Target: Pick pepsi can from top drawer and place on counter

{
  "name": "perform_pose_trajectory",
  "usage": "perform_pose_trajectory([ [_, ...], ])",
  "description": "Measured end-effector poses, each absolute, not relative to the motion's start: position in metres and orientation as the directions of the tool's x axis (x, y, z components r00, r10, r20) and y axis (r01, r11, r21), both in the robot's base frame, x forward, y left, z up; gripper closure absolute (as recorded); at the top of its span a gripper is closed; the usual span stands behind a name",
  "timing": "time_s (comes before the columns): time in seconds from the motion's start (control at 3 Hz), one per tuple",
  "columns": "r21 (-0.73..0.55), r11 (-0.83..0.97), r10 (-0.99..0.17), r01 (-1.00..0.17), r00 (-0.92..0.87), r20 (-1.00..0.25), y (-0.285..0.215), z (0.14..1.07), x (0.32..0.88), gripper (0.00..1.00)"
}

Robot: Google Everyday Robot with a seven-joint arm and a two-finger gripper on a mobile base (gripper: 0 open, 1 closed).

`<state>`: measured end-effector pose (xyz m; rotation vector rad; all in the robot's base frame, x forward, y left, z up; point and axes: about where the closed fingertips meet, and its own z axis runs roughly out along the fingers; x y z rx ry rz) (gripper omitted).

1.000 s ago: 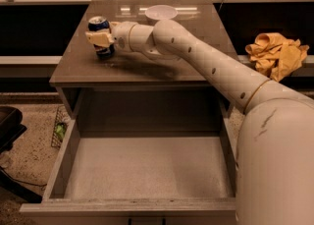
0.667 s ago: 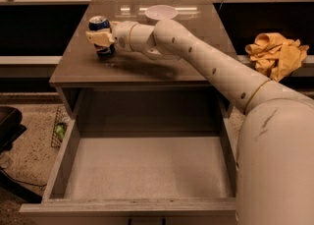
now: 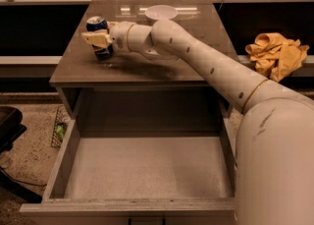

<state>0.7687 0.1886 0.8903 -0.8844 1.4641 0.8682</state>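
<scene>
Pepsi can (image 3: 96, 23): upright at the far left of the counter (image 3: 147, 69), its base on the glossy slab and its silver top showing.
Gripper (image 3: 95, 35): at the far left of the counter, reaching in from the right at the can's height.
Jaws: open around the pepsi can, with the pale near finger lying across the can's near side.
Arm (image 3: 206, 64): white, stretching from the near right corner across the counter to the can.
Top drawer (image 3: 147, 167): pulled out toward the near side below the counter, with its pale grey floor in view.
White bowl (image 3: 161, 12): at the far middle of the counter, right of the can and apart from it.
Yellow cloth (image 3: 275, 52): crumpled on the right, off the counter.
</scene>
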Motion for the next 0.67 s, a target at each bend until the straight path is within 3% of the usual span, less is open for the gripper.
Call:
perform_pose_trajectory([
  [0.33, 0.03, 0.437, -0.046, -0.899, -0.056, -0.997, 0.1911, 0.8901, 0.7678, 0.0],
  [0.67, 0.03, 0.437, -0.046, -0.899, -0.056, -0.997, 0.1912, 0.8901, 0.7678, 0.0],
])
